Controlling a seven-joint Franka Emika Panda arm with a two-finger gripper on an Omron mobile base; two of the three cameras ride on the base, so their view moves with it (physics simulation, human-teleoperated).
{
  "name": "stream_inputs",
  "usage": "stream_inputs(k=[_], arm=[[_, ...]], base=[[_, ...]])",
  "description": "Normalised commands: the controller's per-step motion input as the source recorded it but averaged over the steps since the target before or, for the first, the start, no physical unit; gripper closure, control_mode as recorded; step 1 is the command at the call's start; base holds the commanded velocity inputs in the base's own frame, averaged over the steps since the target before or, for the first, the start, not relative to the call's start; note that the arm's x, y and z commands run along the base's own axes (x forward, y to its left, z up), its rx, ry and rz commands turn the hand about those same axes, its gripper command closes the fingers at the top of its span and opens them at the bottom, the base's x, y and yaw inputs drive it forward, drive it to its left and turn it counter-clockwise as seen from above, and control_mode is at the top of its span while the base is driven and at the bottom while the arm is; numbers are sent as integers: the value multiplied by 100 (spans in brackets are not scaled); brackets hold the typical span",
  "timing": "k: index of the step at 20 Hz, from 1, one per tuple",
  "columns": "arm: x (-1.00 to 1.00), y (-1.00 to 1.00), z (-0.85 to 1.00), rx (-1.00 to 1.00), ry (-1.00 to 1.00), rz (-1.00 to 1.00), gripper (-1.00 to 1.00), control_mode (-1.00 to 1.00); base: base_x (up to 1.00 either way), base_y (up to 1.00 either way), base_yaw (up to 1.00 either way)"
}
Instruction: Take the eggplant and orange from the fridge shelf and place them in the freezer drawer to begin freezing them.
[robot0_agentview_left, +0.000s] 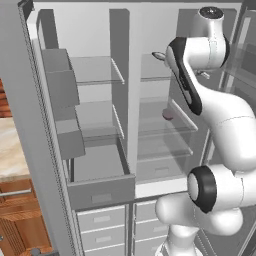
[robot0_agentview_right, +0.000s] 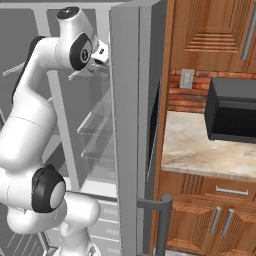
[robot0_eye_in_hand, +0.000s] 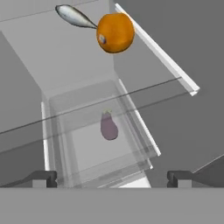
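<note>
Gripper (robot0_eye_in_hand: 112, 177) wide apart, empty, hovering above the glass shelf (robot0_eye_in_hand: 183, 83) to line up a grab. Orange (robot0_eye_in_hand: 115, 32) near the shelf's back edge beside a fish (robot0_eye_in_hand: 74, 16); eggplant (robot0_eye_in_hand: 109, 126) on a lower shelf. Drawer (robot0_agentview_left: 100, 192) pulled out, ready to receive.

Smooth, glossy orange (robot0_eye_in_hand: 115, 32) at the top of the hand view; below it a matt purple eggplant (robot0_eye_in_hand: 109, 126) seen through clear glass shelves (robot0_eye_in_hand: 131, 98); a silvery, shiny fish (robot0_eye_in_hand: 73, 16).

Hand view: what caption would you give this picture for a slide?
Open gripper looks down on an orange beside a silvery pointed object, with the eggplant seen through a glass shelf.
</note>
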Motion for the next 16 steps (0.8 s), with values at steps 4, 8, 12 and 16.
stream_inputs(k=[4,8,12,16], arm=[[43,-3,-10,-1,0,0,-100,-100],[70,-1,-12,0,0,-5,-100,-100],[94,-10,-16,0,4,-10,-100,-100],[37,-42,0,6,0,-5,-100,-100]], base=[[0,0,0],[0,0,0],[0,0,0],[0,0,0]])
